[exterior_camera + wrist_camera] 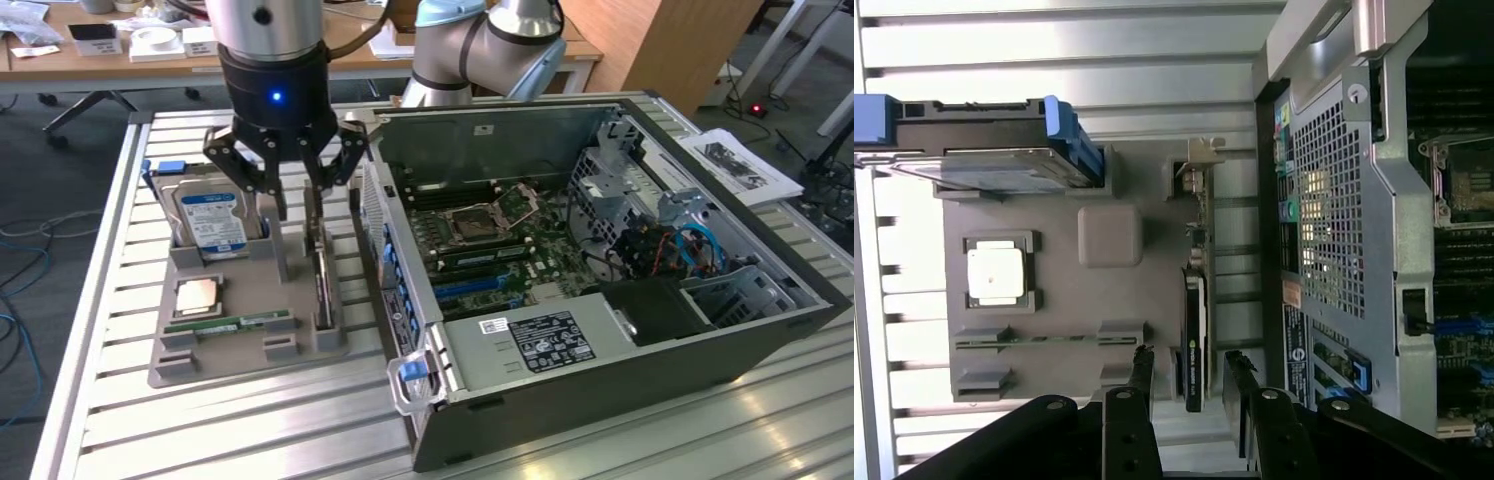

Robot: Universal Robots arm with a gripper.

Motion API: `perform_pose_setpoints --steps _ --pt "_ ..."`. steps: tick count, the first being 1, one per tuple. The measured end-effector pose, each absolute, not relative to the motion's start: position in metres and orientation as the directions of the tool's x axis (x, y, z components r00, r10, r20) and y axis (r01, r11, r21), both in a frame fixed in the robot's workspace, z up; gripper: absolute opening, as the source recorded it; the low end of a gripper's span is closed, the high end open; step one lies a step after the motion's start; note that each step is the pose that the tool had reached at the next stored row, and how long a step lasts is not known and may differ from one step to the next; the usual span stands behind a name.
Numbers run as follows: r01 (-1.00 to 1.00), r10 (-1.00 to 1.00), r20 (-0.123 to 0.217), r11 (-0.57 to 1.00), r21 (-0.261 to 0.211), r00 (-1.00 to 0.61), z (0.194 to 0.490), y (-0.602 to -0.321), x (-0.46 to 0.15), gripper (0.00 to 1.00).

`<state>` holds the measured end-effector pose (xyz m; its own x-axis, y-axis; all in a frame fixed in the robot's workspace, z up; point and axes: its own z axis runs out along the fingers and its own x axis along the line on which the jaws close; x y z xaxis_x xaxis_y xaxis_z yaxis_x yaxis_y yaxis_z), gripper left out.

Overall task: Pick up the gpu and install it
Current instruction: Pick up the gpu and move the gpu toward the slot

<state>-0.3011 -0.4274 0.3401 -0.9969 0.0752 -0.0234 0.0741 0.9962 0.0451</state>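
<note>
The gpu (320, 275) is a thin dark card standing on edge in a slot of the grey tray (220, 365), on the side nearest the computer case. In the wrist view the gpu (1194, 320) runs lengthwise, with its silver bracket at the far end. My gripper (296, 200) hangs just above the card's near end. It is open, and its two black fingers (1144, 372) stand one on each side of the card's edge with a gap to the card. Nothing is held.
The tray (1054, 250) also holds a hard drive with a blue label (214, 225), a square processor (200, 295) and a green memory stick (247, 322). The open computer case (747, 330) with its motherboard (487, 240) lies at the exterior view's right, on a slatted metal table (200, 430).
</note>
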Motion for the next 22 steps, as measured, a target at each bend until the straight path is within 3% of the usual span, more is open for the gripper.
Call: perform_pose_setpoints --steps 22 --pt "0.074 0.075 -0.023 0.996 0.045 -0.997 0.318 -0.427 -0.301 0.42"
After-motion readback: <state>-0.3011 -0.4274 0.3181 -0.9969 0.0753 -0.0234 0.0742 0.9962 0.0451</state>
